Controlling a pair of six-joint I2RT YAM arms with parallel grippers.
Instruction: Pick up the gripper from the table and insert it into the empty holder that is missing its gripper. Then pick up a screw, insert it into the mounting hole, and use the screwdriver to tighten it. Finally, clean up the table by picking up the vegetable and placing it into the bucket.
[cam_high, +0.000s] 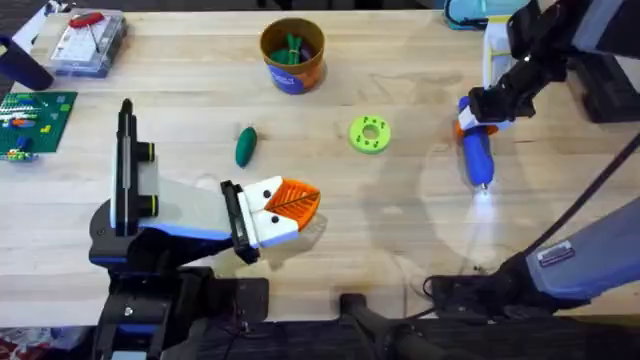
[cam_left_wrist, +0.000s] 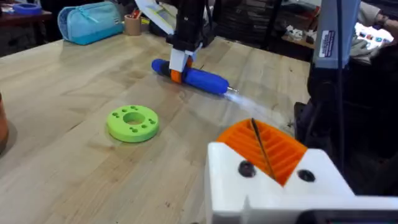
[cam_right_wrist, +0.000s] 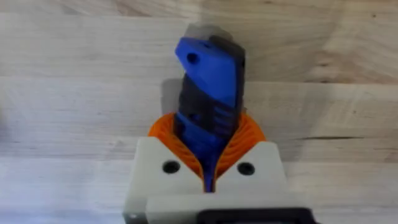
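Screwdriver (cam_high: 476, 150) is held above your desk (cam_high: 400, 230) at three o'clock, right gripper (cam_high: 472, 118) clamped on it; left gripper (cam_high: 300, 205) pads together, empty.

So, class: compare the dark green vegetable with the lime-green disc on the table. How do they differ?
The vegetable is dark green; the disc is bright lime green. The vegetable is an oblong, smooth shape; the disc is round and flat, with a central hollow and small holes around it. The vegetable lies nearer the left gripper; the disc lies nearer the blue screwdriver. Both rest loose on the table.
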